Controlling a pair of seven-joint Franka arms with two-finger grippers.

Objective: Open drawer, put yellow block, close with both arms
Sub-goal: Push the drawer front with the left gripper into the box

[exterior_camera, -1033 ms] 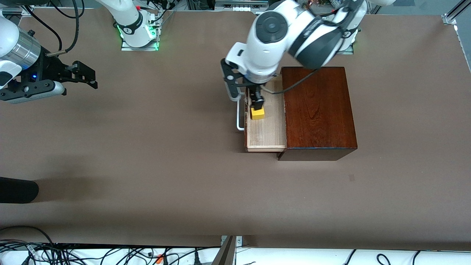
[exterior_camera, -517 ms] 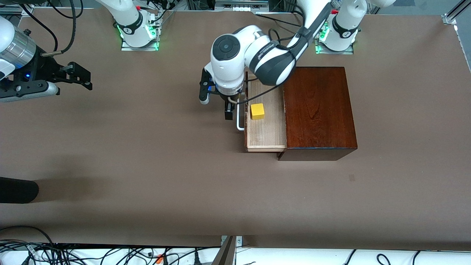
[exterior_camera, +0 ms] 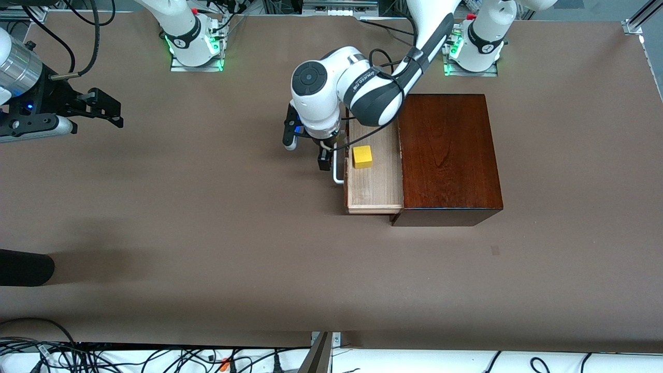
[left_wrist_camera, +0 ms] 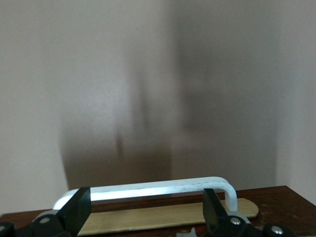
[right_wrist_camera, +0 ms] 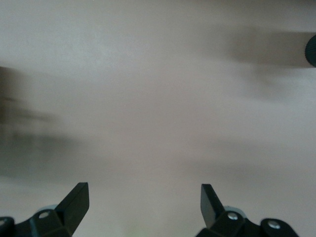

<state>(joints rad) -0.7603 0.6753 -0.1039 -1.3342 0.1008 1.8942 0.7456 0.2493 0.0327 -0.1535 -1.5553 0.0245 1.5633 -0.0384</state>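
Note:
The drawer (exterior_camera: 374, 181) stands pulled out of the dark mahogany box (exterior_camera: 448, 155). The yellow block (exterior_camera: 362, 156) lies free on the drawer's pale floor. My left gripper (exterior_camera: 324, 155) is open and empty, low in front of the drawer front, beside the white handle (exterior_camera: 337, 168). In the left wrist view the handle (left_wrist_camera: 148, 188) runs between my left gripper's (left_wrist_camera: 145, 211) spread fingers, with the drawer front's top edge (left_wrist_camera: 276, 197) beside it. My right gripper (exterior_camera: 110, 109) is open and empty, over bare table at the right arm's end; its wrist view shows table and a dark round object past the gripper (right_wrist_camera: 143, 207).
A dark rounded object (exterior_camera: 26, 267) pokes in at the table edge on the right arm's end, nearer the front camera. Cables (exterior_camera: 155, 357) lie below the table's near edge. The arm bases (exterior_camera: 194, 46) stand along the table's robot-side edge.
My left gripper left the yellow block in the drawer and moved out to in front of the handle. My right gripper drifted slightly toward the right arm's end.

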